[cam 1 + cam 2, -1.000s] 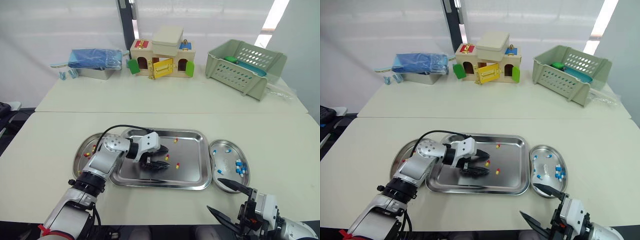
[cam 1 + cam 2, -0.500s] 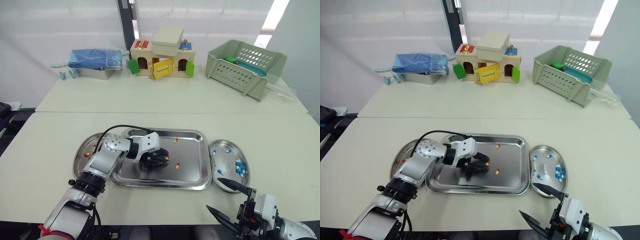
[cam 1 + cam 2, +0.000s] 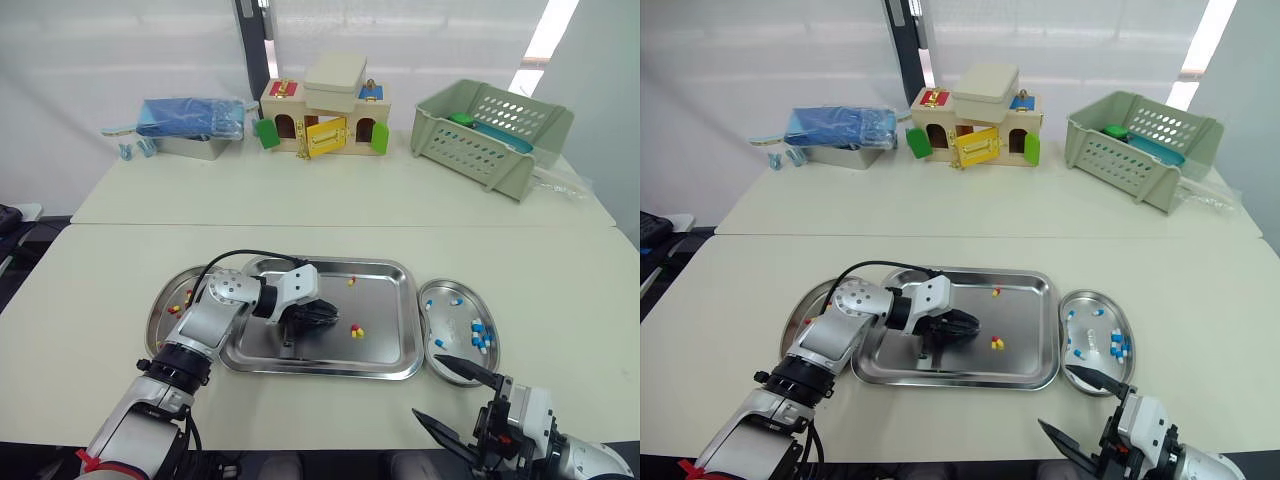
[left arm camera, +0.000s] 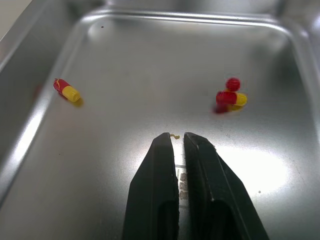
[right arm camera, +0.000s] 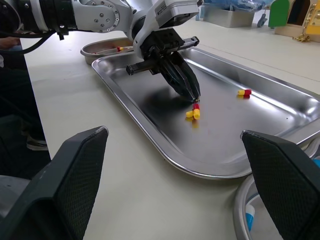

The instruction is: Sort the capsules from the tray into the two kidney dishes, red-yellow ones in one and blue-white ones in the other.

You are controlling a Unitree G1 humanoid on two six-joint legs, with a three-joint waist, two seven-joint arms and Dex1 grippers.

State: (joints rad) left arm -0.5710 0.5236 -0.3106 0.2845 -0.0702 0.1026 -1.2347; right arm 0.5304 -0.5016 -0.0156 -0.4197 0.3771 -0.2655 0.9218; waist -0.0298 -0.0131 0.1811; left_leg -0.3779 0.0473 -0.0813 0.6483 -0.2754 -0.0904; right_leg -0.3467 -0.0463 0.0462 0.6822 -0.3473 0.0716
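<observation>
Two cream benches abut: near bench, far bench, a straight seam between. White sheeting backs them. Dark post upright behind. Bright slanted light strip upper right. Dark floor at left.

Silver-white left arm with black cable, black-fingered left hand.

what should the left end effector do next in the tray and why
Probably open the left end effector and shift it toward the pair of red-yellow capsules lying close together: its fingers are shut with nothing between them, tips over bare tray just short of that pair.
</observation>
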